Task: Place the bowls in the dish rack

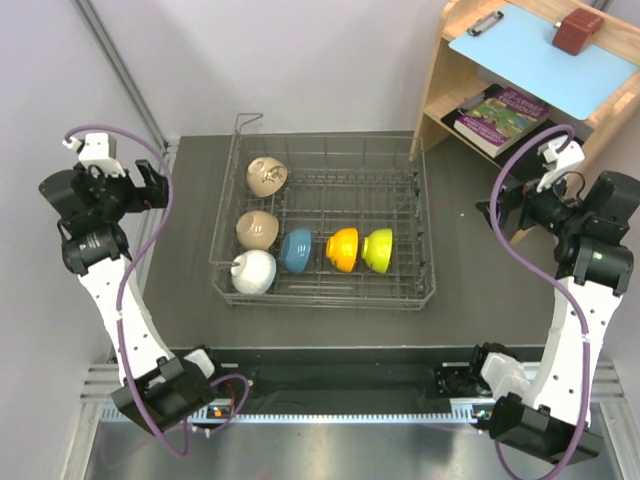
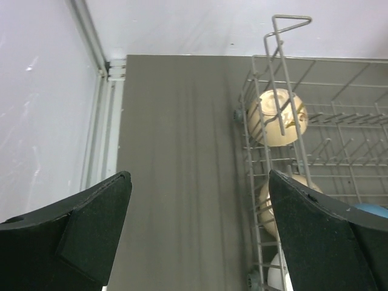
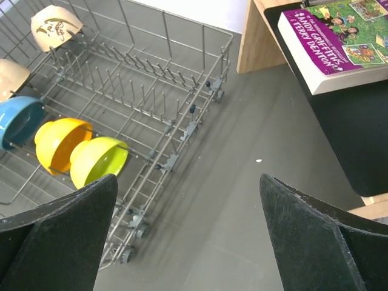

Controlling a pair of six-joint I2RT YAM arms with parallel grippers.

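The grey wire dish rack (image 1: 424,250) stands mid-table with all six bowls inside it, leaning on its prongs. A patterned beige bowl (image 1: 267,176) sits at the back left, a plain beige bowl (image 1: 257,230) in front of it, and a white bowl (image 1: 254,271) nearest. Beside them stand a blue bowl (image 1: 295,249), an orange bowl (image 1: 343,249) and a yellow-green bowl (image 1: 378,249). My left gripper (image 2: 199,176) hangs open and empty left of the rack (image 2: 265,91). My right gripper (image 3: 188,177) hangs open and empty right of the rack (image 3: 182,130).
A wooden shelf unit (image 1: 450,90) stands at the back right, close to my right arm, holding a blue clipboard (image 1: 540,50), a red-brown block (image 1: 578,30) and a purple book (image 3: 330,36). A wall with a metal rail (image 2: 91,36) borders the grey mat (image 1: 185,250) on the left.
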